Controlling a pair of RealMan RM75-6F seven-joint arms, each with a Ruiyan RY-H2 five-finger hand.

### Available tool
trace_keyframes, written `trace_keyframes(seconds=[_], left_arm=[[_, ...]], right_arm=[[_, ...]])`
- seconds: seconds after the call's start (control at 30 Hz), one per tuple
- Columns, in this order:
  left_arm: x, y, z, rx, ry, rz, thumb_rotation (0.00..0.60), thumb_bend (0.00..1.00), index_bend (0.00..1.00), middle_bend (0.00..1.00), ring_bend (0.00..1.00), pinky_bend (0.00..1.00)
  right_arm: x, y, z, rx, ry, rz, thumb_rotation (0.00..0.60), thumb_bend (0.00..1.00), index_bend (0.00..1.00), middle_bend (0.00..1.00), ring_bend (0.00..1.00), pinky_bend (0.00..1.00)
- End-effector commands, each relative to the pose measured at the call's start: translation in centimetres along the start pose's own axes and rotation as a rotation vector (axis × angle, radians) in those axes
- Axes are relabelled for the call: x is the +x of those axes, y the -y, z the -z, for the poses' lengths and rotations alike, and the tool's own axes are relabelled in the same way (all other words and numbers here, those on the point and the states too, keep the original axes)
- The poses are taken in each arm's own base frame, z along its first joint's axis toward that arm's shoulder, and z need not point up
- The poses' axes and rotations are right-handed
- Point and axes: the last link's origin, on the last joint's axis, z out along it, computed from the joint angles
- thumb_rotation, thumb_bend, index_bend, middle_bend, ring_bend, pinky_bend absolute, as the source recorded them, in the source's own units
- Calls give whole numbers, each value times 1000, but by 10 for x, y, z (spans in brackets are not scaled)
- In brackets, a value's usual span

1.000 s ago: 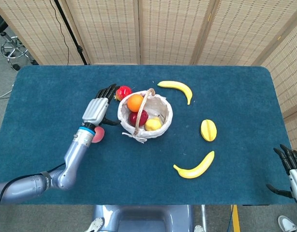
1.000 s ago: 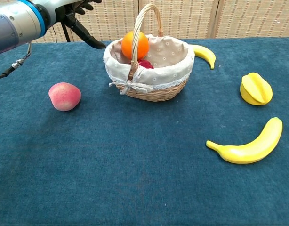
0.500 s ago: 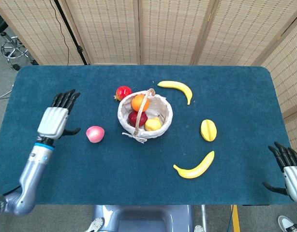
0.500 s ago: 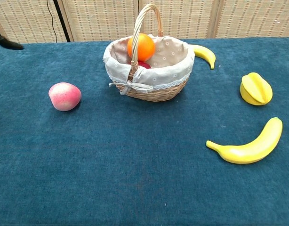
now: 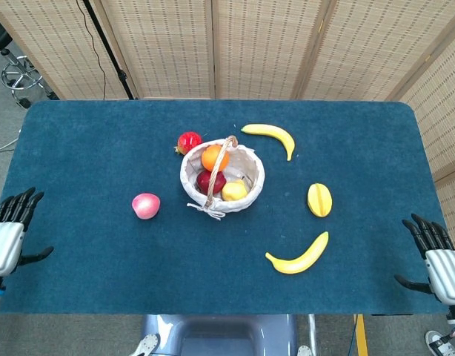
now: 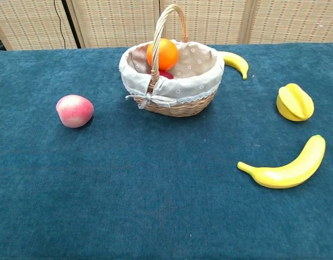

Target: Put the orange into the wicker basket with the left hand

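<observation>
I see the orange (image 5: 210, 157) lying inside the wicker basket (image 5: 250, 194) near the table's far edge. My left hand (image 5: 7, 241) sits empty, fingers spread, at the left edge; right hand (image 5: 440, 259) likewise at the right edge.

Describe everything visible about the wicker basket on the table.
The woven tan wicker basket stands upright near the middle of the dark blue cloth-covered table. A pale dotted fabric liner folds over its rim, tied with a small bow in front. One arched wicker handle spans it. Inside lie a round orange, a dark red fruit and a small yellow fruit. A red pomegranate-like fruit sits just outside, close to the rim. No hand touches it.
</observation>
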Motion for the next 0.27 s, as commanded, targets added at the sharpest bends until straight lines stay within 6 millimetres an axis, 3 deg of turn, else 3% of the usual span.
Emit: trace_keyframes(seconds=[0.03,0.27], left_arm=[[-1,14,21,14,-6,-23,600,127,35,0,0,47],[-1,17,27,6,-33,-35,600,127,34,0,0,47]], right_arm=[[0,5,-1,10,-5,9,600,0,6,0,0,0],[1,12,-1,26,-11,13,600,0,9,0,0,0]])
